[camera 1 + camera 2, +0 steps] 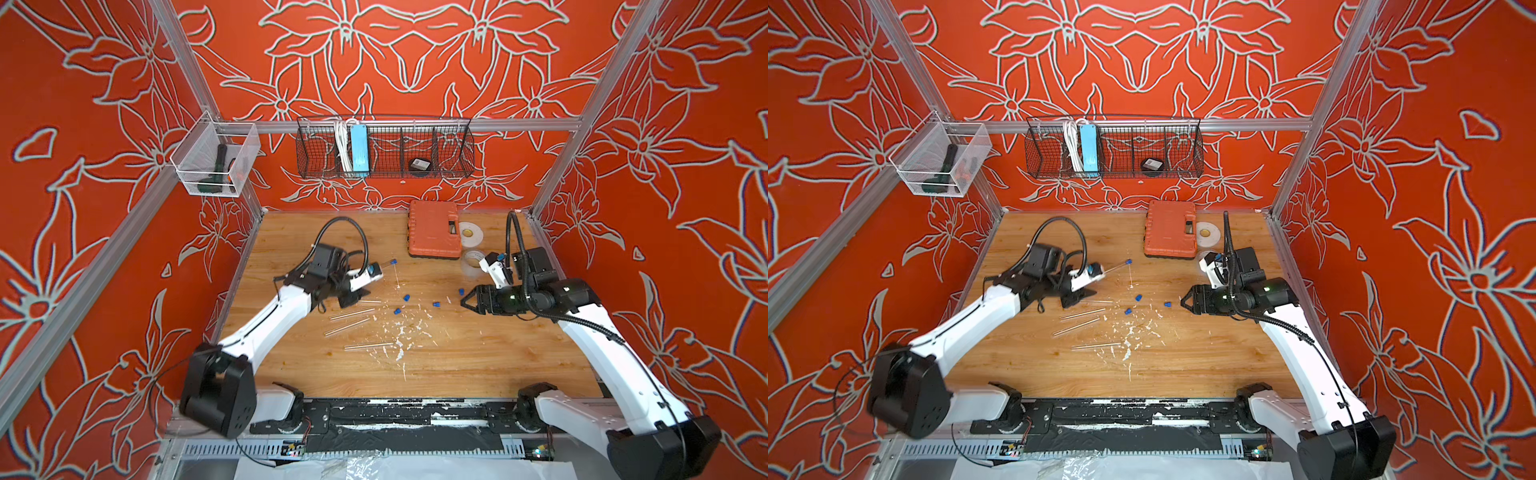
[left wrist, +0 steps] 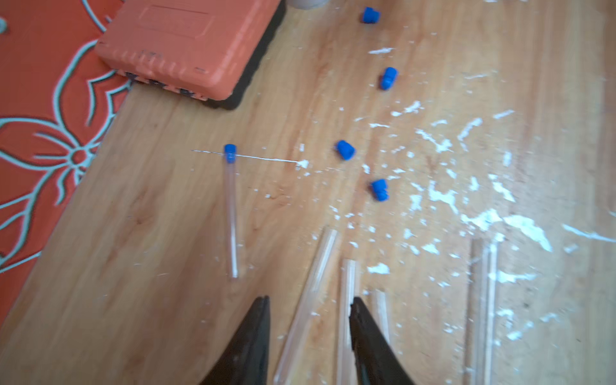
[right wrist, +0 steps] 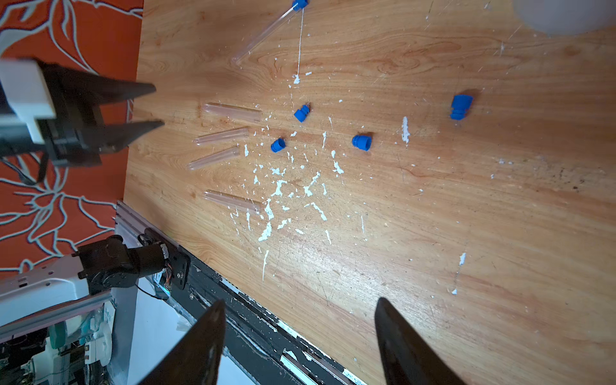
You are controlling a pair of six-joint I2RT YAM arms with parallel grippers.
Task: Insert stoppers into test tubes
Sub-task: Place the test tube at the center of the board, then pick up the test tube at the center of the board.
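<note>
a capped clear test tube [image 2: 232,216] lies nearest the orange plastic case [image 2: 186,43], likely set aside as done. four open clear tubes [image 3: 231,112] and four loose blue stoppers [image 3: 361,142] lie farther off. left jaws and right jaws stand parted, empty.

Top cams overhead, looking down, wrist cams close, shared tabletop [image 1: 457,365]

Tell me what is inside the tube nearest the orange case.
A blue stopper plugs one end of the test tube; the clear rest looks empty. Its cap hides how deep it sits.
</note>
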